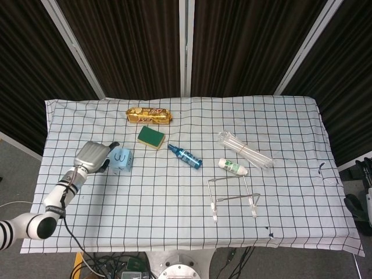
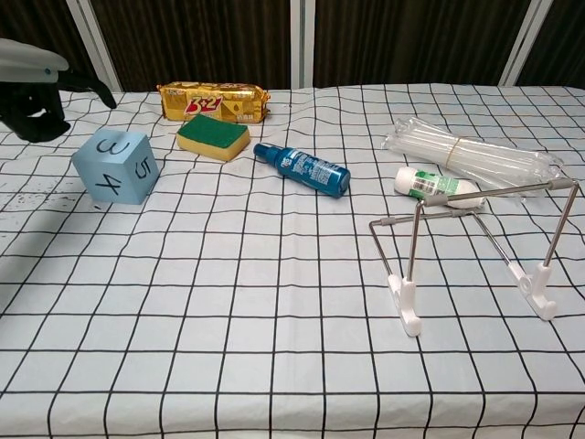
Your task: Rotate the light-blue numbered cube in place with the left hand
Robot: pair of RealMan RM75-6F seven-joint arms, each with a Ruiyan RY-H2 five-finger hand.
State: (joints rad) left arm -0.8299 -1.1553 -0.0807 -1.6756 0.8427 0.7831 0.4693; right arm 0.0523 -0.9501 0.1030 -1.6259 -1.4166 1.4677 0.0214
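Note:
The light-blue numbered cube [image 1: 121,160] [image 2: 114,166] sits on the checked cloth at the left, turned corner-on to the chest view, with 3 on top and 4 and 5 on its near sides. My left hand [image 1: 93,156] [image 2: 35,87] hovers just left of and behind it, holding nothing. One dark fingertip [image 1: 114,144] reaches toward the cube's far left corner; whether it touches cannot be told. In the chest view that finger stands above the cube. At the frame's right edge, just past the table, dark parts of my right hand [image 1: 361,200] show; its fingers are unclear.
Behind the cube lie a gold snack pack [image 1: 149,115] and a green-and-yellow sponge [image 1: 151,137]; to the cube's right lies a blue spray bottle [image 1: 185,156]. To the right are a clear bag of tubes [image 1: 244,149], a small white bottle [image 1: 232,167] and a wire stand [image 1: 232,197].

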